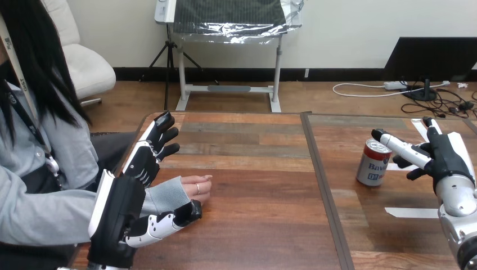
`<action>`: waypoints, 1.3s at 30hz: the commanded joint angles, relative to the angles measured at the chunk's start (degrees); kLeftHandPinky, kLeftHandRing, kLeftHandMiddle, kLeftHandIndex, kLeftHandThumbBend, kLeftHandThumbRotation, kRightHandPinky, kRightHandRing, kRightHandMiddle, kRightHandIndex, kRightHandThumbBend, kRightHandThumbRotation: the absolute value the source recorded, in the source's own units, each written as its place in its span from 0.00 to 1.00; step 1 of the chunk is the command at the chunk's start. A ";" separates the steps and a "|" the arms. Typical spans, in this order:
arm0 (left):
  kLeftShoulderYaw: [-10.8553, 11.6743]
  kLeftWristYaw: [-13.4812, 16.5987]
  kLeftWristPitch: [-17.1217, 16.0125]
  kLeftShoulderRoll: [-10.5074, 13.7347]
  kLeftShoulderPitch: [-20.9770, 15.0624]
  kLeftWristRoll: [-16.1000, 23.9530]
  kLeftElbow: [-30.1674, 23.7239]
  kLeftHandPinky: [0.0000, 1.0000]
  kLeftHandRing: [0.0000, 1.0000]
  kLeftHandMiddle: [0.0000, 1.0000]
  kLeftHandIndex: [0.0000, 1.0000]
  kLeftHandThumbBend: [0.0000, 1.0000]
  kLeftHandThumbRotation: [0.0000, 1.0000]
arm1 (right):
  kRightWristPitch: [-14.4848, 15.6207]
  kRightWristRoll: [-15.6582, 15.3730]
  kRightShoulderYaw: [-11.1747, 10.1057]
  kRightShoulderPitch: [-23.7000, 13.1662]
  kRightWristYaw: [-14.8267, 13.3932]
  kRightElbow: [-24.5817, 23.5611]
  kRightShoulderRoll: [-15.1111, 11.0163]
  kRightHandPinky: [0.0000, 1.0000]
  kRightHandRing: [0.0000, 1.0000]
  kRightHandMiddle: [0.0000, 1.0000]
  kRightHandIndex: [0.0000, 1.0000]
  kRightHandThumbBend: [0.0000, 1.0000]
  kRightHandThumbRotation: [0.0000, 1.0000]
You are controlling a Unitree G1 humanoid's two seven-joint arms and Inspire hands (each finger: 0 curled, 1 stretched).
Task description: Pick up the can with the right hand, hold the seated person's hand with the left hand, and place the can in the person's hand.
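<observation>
We see the can (373,164) upright on the right part of the table (253,169). The right hand (444,157) is beside it with the index finger extended and the others partly curled, and one fingertip possibly touches the rim. The left hand (126,205), spread wide, flanks the person's hand (194,188) without gripping.

Robot test lab, wooden table (253,191) with white tape marks (410,212)

Lit brightly and evenly, apparently from diffuse overhead sources. Soft, faint shadows only beneath the person's hand (194,188) and at the base of the can (373,164) on the table (253,169). Mild glare on the can's top rim and on the white shells of the right hand (445,156).
</observation>
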 commanded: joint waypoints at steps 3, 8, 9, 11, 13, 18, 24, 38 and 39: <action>0.22 -0.21 -1.39 0.45 -2.26 -0.26 0.09 0.85 0.91 0.94 0.92 1.00 0.55 | -1.70 -0.26 0.17 -3.90 -1.58 -0.45 0.05 0.68 0.85 0.83 1.00 1.00 0.69; 0.29 -0.12 -1.57 0.44 -2.28 0.01 0.24 0.85 0.91 0.94 0.92 1.00 0.56 | -2.44 0.06 -0.09 -3.56 -1.95 -0.64 0.02 0.72 0.90 0.90 1.00 1.00 0.72; 0.27 -0.13 -1.54 0.42 -2.27 0.01 0.22 0.85 0.92 0.94 0.92 1.00 0.56 | -2.54 0.03 -0.07 -3.52 -2.11 -0.67 0.01 0.75 0.91 0.93 1.00 1.00 0.73; 0.55 0.27 -2.13 0.37 -2.43 0.62 0.67 0.85 0.92 0.94 0.92 1.00 0.56 | -3.58 0.02 -0.09 -3.16 -2.54 -0.76 -0.03 0.76 0.91 0.91 1.00 1.00 0.74; 0.66 0.47 -2.19 0.21 -2.44 0.68 0.79 0.85 0.91 0.94 0.92 1.00 0.56 | -5.32 0.87 -0.83 -2.70 -1.85 -0.91 0.05 0.77 0.90 0.91 1.00 1.00 0.74; 0.55 0.41 -2.37 0.08 -2.60 0.55 1.16 0.85 0.91 0.94 0.92 1.00 0.57 | -6.02 0.40 -0.20 -2.34 -2.97 -1.06 0.01 0.81 0.92 0.94 1.00 1.00 0.76; 0.28 0.19 -2.13 -0.11 -2.78 0.20 1.28 0.85 0.92 0.94 0.93 1.00 0.57 | -7.70 0.70 -0.32 -1.97 -3.42 -1.24 0.16 0.64 0.66 0.87 1.00 1.00 0.77; -0.49 -0.63 -0.60 -0.43 -2.79 -0.66 0.61 0.85 0.92 0.95 0.93 1.00 0.56 | -12.37 0.92 -0.21 -1.29 -3.94 -1.96 0.34 0.60 0.70 0.85 1.00 1.00 0.81; -0.54 -0.72 -0.52 -0.44 -2.81 -0.75 0.57 0.85 0.92 0.95 0.93 1.00 0.56 | -12.45 0.91 -0.20 -1.30 -3.95 -1.93 0.32 0.60 0.70 0.86 1.00 1.00 0.82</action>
